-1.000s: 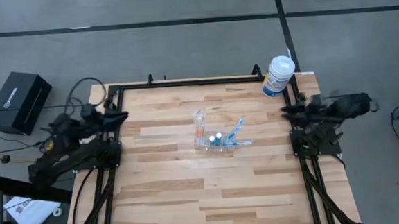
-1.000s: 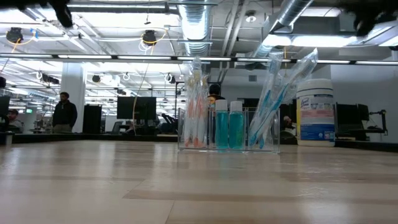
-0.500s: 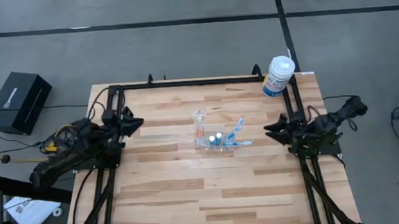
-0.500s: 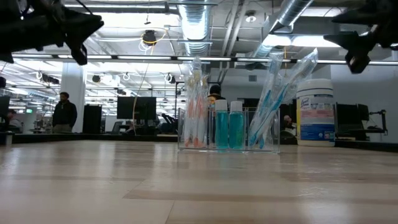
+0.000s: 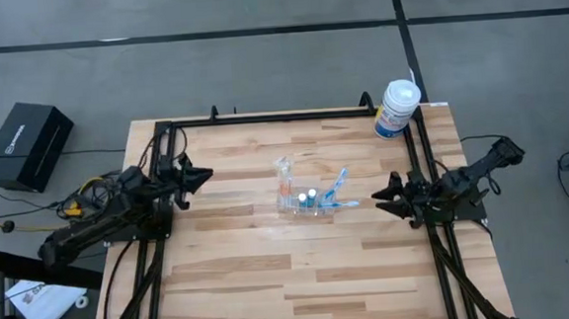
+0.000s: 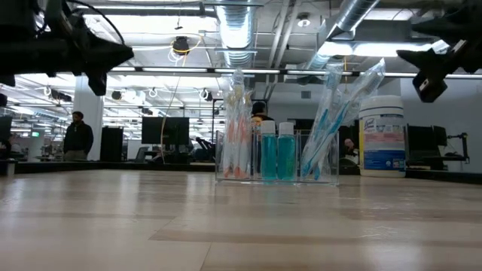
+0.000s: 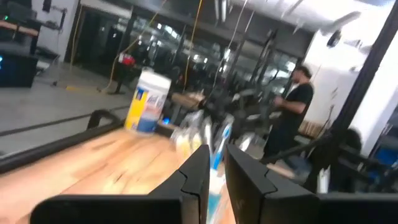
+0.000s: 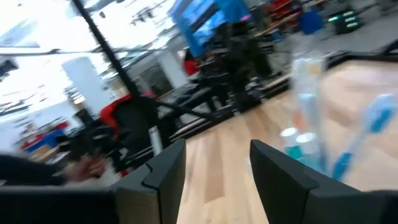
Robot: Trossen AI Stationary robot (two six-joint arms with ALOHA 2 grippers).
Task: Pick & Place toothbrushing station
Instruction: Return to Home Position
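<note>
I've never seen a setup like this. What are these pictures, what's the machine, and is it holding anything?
It's a robot with two dark arms at a wooden table. One picture looks straight down, one looks level across the tabletop, and two come from cameras on the wrists. The left gripper and right gripper hover near the table's side edges, the left nearly closed, the right partly open, both empty. Mid-table stands the toothbrushing station, a clear holder with orange toothbrushes, blue toothbrushes and two teal bottles. A white canister stands at a corner beside the right arm.
</note>
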